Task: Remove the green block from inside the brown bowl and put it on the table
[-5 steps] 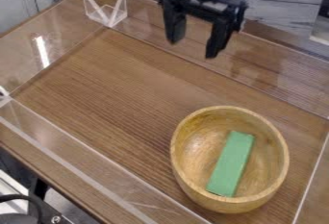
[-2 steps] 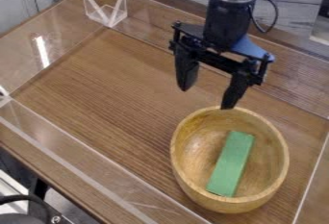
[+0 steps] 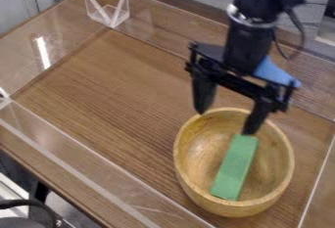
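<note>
Camera view: the end effector (image 3: 244, 100) hangs above the brown bowl (image 3: 194, 158), its dark fingers spread wide apart and pointing down, with nothing between them; it covers part of the bowl's far rim from sight; the green block (image 3: 232, 168) lies inside the bowl, on its floor, with its long side running from the near side toward the far side and slightly slanted; the block is nearer the right wall of the bowl in the picture than the left, and its far end reaches up close to the fingers, though whether they touch it cannot be told; the bowl sits upright on the wood-grain worktop (image 3: 112, 95), toward the near right corner of the picture; a clear acrylic piece (image 3: 108, 11) stands at the far left; a black cable (image 3: 29, 210) curves at the near left corner.
</note>
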Controlling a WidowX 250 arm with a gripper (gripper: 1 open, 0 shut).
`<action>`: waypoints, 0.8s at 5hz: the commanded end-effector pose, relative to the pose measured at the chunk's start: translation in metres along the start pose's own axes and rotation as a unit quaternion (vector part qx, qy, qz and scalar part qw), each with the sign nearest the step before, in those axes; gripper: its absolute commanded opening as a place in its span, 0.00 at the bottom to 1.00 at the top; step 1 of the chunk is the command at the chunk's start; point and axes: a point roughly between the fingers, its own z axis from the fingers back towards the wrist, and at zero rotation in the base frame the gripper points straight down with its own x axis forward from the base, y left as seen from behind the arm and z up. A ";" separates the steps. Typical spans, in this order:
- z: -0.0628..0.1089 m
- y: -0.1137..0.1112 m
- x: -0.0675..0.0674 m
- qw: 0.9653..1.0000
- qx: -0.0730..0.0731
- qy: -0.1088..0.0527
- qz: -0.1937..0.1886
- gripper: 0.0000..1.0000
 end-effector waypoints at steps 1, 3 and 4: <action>0.007 -0.016 -0.004 0.999 -0.011 -0.035 -0.002 1.00; -0.005 -0.030 -0.010 0.999 -0.013 -0.045 -0.008 1.00; -0.010 -0.033 -0.011 0.999 -0.015 -0.049 -0.012 1.00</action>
